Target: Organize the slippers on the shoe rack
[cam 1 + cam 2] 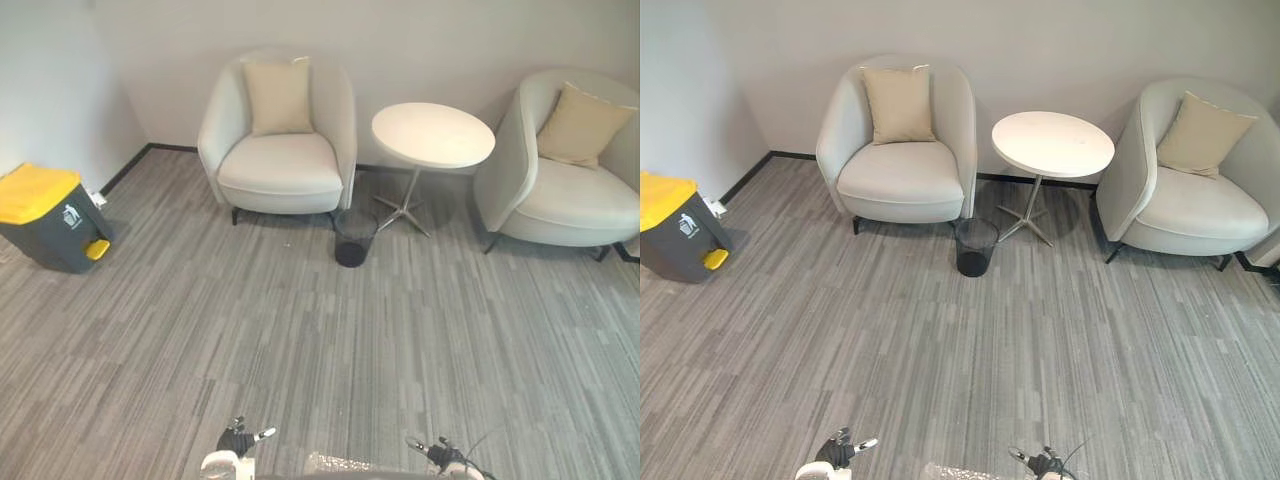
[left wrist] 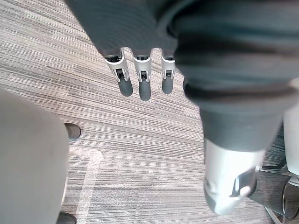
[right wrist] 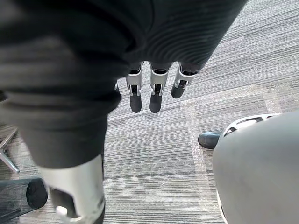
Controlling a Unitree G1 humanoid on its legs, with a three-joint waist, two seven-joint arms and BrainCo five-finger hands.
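While looking at a sitting corner, cannot tell the place of the slippers or the shoe rack, so may search in a wrong direction. When turning, may bump the left armchair [image 1: 280,165], the right armchair [image 1: 575,200] or the round table [image 1: 433,135]. May also hit the grey bin [image 1: 45,225] or tip the black basket [image 1: 352,240]. Holding nothing in left hand [image 2: 143,84] or right hand [image 3: 156,93], with fingers straight and loose.

left armchair [image 1: 280,170] | round table [image 1: 432,135] between | right armchair [image 1: 565,200] | black wastebasket [image 1: 352,240] near table base | yellow-lidded bin [image 1: 45,215] far left
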